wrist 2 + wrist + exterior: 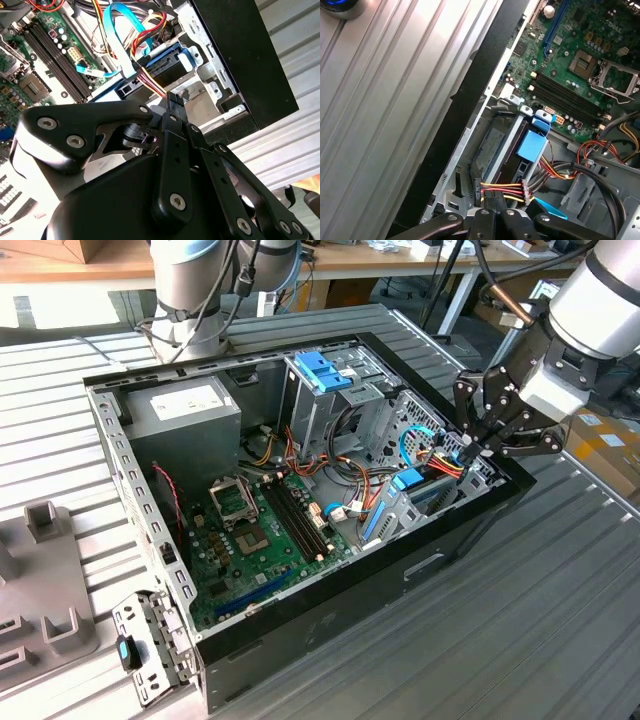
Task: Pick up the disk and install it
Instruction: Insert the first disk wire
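Note:
The disk (432,496) stands on edge in the drive bay at the case's corner on the exterior view's right, blue rails along its sides. In the first wrist view its grey top (490,150) shows beside a blue tab (532,146). In the second wrist view its dark end (167,67) sits between the blue rails. My gripper (473,447) hovers just above that bay, fingers shut together (172,100). The fingertips (487,205) rest against the plug of a red, yellow and orange wire bundle (502,189) at the disk's end. Whether they pinch the plug, I cannot tell.
The open black case (440,565) lies on a ribbed metal table. Inside are the motherboard (265,530), a grey power-supply box (185,410) and a metal drive cage with a blue handle (325,370). Loose cables (420,445) crowd the bay. A second arm's base (195,290) stands behind.

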You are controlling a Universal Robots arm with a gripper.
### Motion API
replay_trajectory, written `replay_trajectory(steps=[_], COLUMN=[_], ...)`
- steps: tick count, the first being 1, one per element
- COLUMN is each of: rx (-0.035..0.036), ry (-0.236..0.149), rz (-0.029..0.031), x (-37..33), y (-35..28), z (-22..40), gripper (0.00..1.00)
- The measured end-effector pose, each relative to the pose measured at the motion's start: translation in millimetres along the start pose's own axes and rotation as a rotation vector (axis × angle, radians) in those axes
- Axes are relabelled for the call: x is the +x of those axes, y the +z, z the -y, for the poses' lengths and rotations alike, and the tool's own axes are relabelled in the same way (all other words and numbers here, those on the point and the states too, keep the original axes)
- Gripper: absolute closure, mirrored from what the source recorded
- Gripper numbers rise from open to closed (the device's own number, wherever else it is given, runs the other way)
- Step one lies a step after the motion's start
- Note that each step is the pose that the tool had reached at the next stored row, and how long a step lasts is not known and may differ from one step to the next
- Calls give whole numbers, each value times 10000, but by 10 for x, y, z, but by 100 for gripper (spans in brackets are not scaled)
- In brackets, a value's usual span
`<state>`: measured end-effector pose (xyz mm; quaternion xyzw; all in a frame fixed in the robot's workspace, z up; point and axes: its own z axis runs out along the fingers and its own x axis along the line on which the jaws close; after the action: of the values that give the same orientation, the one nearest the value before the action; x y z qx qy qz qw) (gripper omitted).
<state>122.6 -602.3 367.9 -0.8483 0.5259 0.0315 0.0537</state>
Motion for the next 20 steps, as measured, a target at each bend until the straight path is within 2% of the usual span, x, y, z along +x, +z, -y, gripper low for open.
replay_trajectory(steps=[6,13,17,18,19,20], rx=[50,52,52,53,52,53], ry=[451,457,460,460,461,462], rz=[-24,-24,-24,-23,-24,-23], x=[-8,-8,-8,-8,-8,-8], y=[6,6,6,6,6,6], z=[-18,-18,-18,-18,-18,-18], gripper=[89,89,64,64,58,58])
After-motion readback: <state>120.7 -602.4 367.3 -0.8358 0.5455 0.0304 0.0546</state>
